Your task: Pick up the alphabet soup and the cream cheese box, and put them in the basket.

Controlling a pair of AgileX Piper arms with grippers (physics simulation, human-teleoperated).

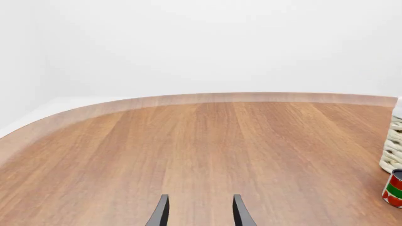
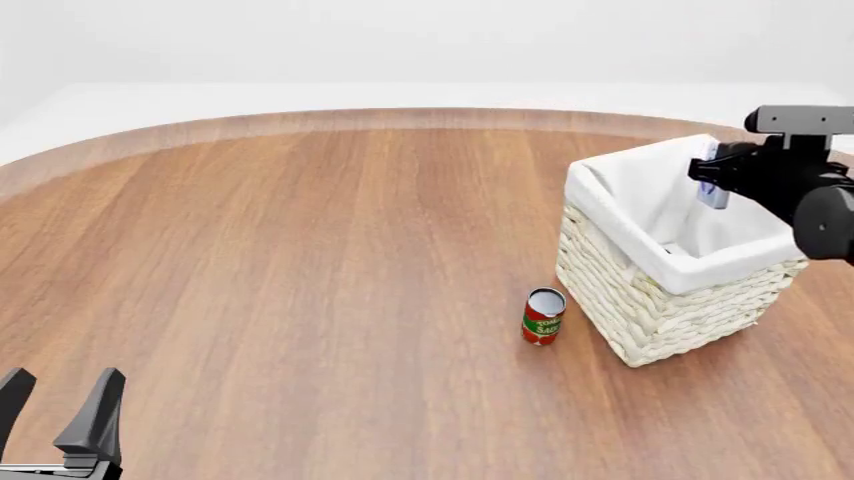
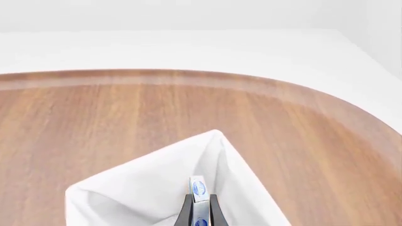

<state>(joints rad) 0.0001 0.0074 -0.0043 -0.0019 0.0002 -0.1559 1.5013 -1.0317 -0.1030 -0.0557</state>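
Observation:
The cream cheese box (image 2: 713,186) is a small white box with blue print, and my right gripper (image 2: 714,172) is shut on it. It hangs over the open top of the basket (image 2: 617,292), near the far right side. The right wrist view shows the cream cheese box (image 3: 197,187) upright between the dark fingers, above the basket's white lining (image 3: 138,188). My left gripper (image 2: 67,378) stands open and holds nothing at the table's near left corner. In its own view the left gripper (image 1: 201,197) points across bare wood. The alphabet soup is out of view.
A slim red and green can (image 2: 543,316) stands upright just left of the basket's near corner. That can (image 1: 394,188) and a strip of wicker basket wall (image 1: 392,149) show at the edge of the left wrist view. The table's curved far edge (image 2: 400,117) runs behind.

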